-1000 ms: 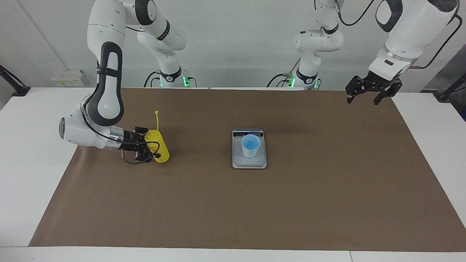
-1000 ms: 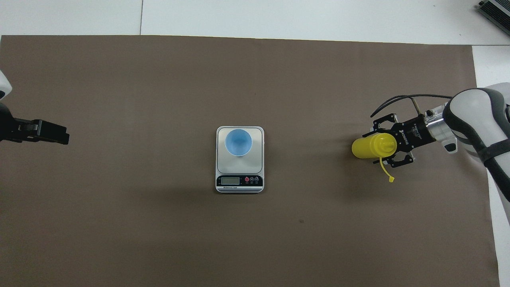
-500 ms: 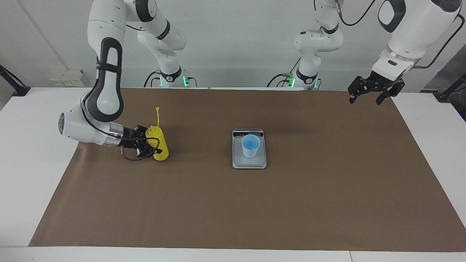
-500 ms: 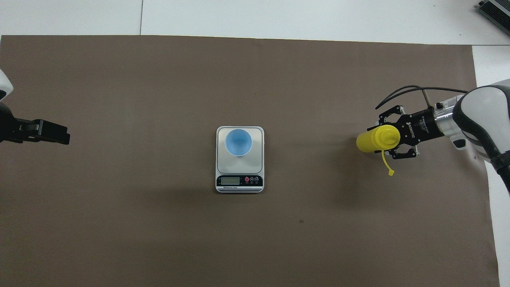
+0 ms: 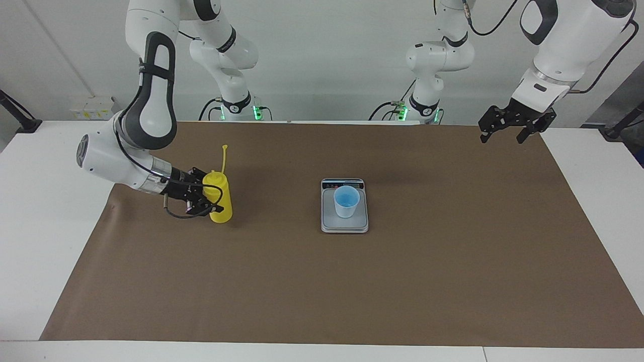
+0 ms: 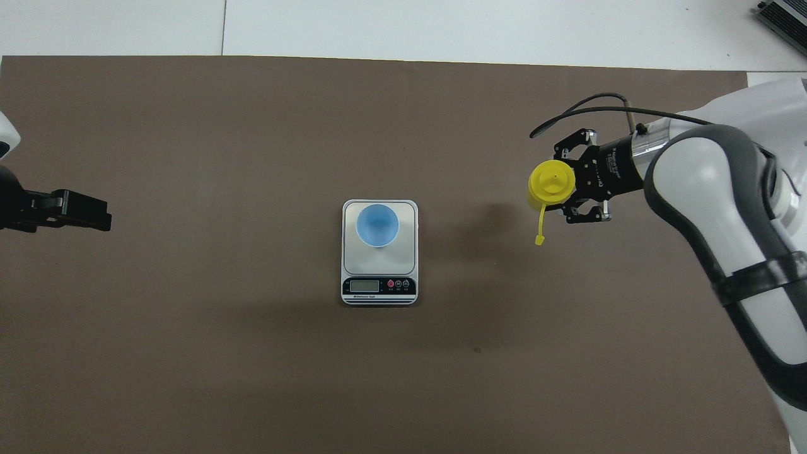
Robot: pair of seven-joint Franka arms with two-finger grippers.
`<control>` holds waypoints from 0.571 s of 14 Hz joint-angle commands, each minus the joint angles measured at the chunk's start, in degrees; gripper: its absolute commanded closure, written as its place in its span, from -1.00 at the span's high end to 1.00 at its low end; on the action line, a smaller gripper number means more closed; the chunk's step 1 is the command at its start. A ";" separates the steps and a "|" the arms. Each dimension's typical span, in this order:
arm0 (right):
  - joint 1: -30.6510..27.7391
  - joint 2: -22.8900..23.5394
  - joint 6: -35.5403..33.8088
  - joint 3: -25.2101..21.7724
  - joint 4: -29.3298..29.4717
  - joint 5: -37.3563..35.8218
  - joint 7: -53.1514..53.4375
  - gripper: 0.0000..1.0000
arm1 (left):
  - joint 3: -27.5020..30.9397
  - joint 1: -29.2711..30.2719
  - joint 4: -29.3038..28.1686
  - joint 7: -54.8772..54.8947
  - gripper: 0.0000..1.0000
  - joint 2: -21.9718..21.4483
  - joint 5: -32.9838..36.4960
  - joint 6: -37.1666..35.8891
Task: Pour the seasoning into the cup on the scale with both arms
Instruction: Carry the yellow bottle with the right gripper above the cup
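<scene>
The yellow seasoning bottle point(image 5: 220, 198) point(image 6: 550, 184) hangs slightly tipped just above the brown mat at the right arm's end, its cap strap sticking up. My right gripper point(image 5: 204, 197) point(image 6: 577, 183) is shut on the bottle's side. The light-blue cup point(image 5: 346, 200) point(image 6: 377, 225) stands on the silver scale point(image 5: 344, 223) point(image 6: 379, 265) in the middle of the table. My left gripper point(image 5: 508, 128) point(image 6: 88, 213) waits open high over the mat's edge at the left arm's end, holding nothing.
A brown mat point(image 5: 352, 281) covers most of the white table point(image 5: 40, 201). A grey device corner point(image 6: 785, 16) lies at the table's farthest corner at the right arm's end.
My right gripper closed on the yellow bottle, tipped it slightly from upright, raised it and carried it toward the scale. The left gripper barely moved.
</scene>
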 commanded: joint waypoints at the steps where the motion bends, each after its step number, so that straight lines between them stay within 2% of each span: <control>1: 4.16 0.48 1.64 0.14 3.68 -6.26 6.66 -1.00 | -0.53 1.22 -0.41 0.21 1.00 -1.20 -0.40 -1.21; 5: 11.19 1.00 10.24 0.14 3.96 -18.12 13.78 -1.00 | -0.88 2.35 -0.50 1.53 1.00 -1.29 -0.40 -1.13; 8: 14.97 1.88 17.71 0.05 3.96 -23.04 17.13 -1.00 | -0.88 2.36 -0.59 1.44 1.00 -1.29 -0.48 -1.13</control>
